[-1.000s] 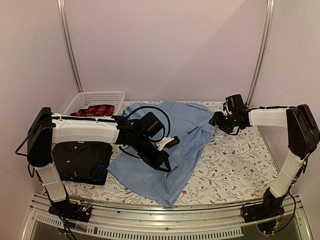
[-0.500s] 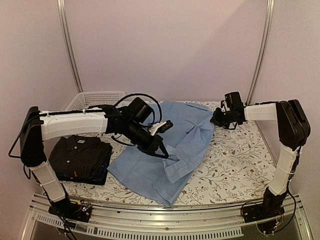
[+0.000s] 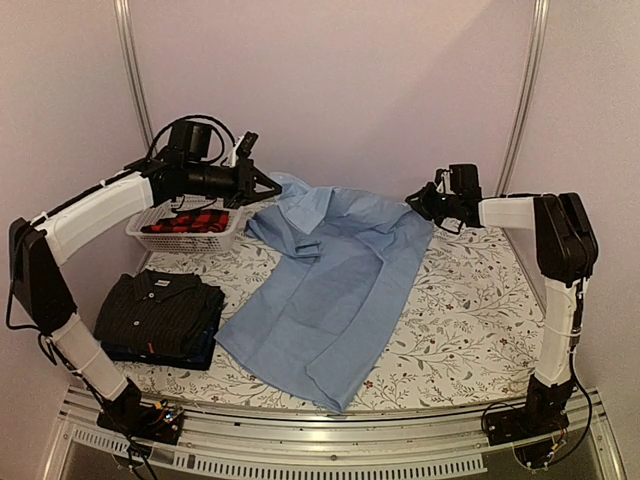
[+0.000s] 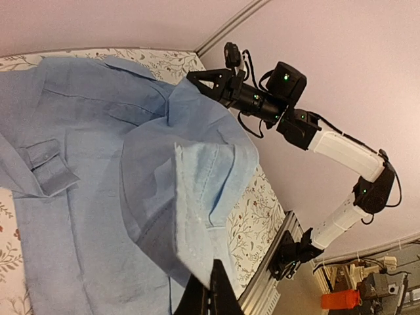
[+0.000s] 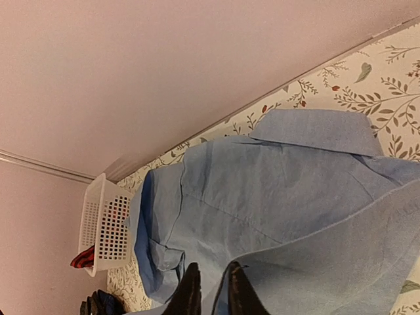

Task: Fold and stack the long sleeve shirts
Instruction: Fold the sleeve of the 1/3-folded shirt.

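The light blue shirt (image 3: 330,290) lies spread on the flowered desk (image 3: 470,320) between my tools, one far corner clenched in my raised left tool (image 3: 268,187), the other pinched in my right tool (image 3: 412,200), with the folded black shirt (image 3: 160,312) nearer me than the left tool.
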Robot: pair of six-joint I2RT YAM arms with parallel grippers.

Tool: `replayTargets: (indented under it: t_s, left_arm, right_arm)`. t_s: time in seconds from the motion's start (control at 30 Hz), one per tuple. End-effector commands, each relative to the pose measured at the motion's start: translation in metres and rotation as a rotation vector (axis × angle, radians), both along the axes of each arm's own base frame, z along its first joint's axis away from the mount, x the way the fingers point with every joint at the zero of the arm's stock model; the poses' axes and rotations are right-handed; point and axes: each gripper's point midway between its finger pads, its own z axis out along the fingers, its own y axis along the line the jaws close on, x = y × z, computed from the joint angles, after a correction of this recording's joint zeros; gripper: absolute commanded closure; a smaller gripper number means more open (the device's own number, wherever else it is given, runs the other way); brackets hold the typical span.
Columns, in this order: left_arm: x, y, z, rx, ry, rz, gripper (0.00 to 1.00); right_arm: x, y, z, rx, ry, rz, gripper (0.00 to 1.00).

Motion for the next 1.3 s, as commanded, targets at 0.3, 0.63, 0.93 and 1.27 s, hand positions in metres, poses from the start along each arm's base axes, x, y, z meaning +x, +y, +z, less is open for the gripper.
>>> replayTargets:
  t_s: [0.3, 0.63, 0.93, 1.27]
  left_arm:
    - [0.052, 0.035, -0.025, -0.236, 0.239, 0.248, 1.00]
    - [0.037, 0.024, -0.007, -0.331, 0.249, 0.157, 1.00]
    - [-0.033, -0.007, -0.042, -0.275, 0.330, -0.081, 1.00]
    - [-0.118, -0.030, -0.105, -0.223, 0.507, -0.268, 1.00]
  right_arm:
    - [-0.005, 0.011, -0.003, 0.044, -0.060, 0.078, 0.39]
    - [-0.042, 0.039, -0.036, 0.030, 0.034, 0.123, 0.77]
    - [-0.019, 0.061, -0.096, 0.081, 0.176, 0.109, 0.97]
    - [-0.007, 0.058, -0.133, 0.074, 0.271, 0.043, 1.00]
